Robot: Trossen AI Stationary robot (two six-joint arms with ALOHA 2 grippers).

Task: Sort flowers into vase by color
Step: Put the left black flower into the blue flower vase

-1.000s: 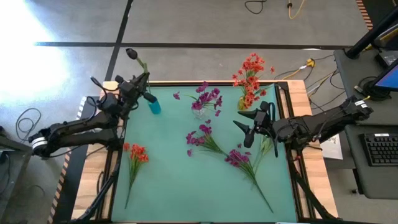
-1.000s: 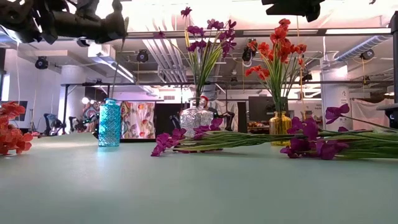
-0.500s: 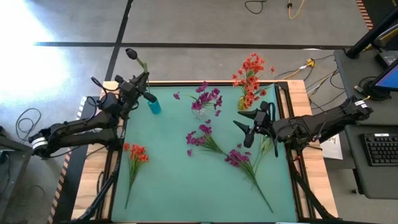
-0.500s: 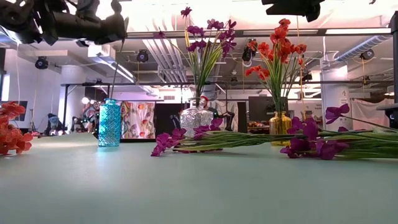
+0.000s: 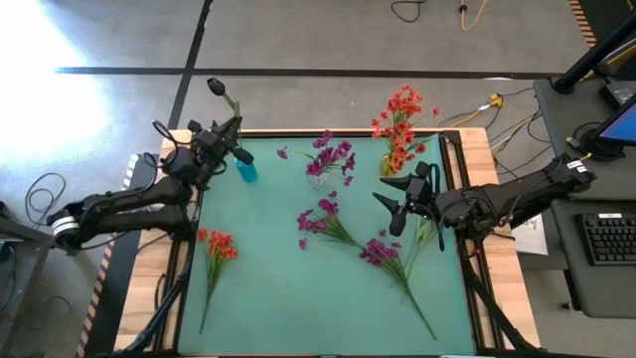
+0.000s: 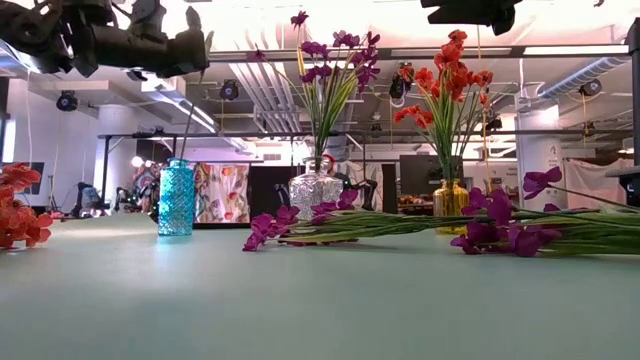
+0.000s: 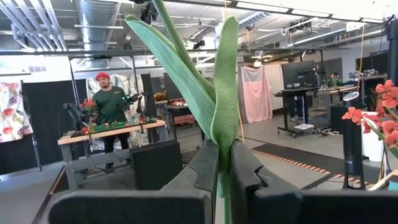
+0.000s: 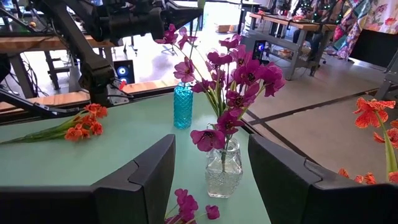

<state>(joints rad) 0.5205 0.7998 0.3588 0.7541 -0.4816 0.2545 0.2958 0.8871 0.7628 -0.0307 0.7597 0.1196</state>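
At the far left of the green surface (image 5: 298, 298), the left pincer (image 5: 231, 139) is seen raised above the blue vase (image 5: 246, 170), closed on the green stem of a dark-budded flower (image 5: 215, 88). The bud is held out past the far edge of the surface, and the stem is tilted rather than upright. In the left wrist view the stem and its long leaves (image 7: 214, 93) are clamped tight between the two dark fingers (image 7: 205, 168). Whether the stem's lower end is inside the vase cannot be told.

Near the left edge, one orange-red flower (image 5: 217, 244) is laid flat, its stem pointing toward the near side. In the middle at the back, a clear glass vase (image 5: 320, 180) is filled with magenta flowers (image 5: 333, 154). Two more magenta flowers are laid on the surface: one (image 5: 320, 219) near the centre and another (image 5: 383, 251) to its right, its long stem running toward the near right corner. At the back right, a yellow vase (image 5: 388, 165) is filled with orange-red flowers (image 5: 402, 109).

The right pincer (image 5: 395, 202) is held open above the surface, just beside the second loose magenta flower, gripping nothing.
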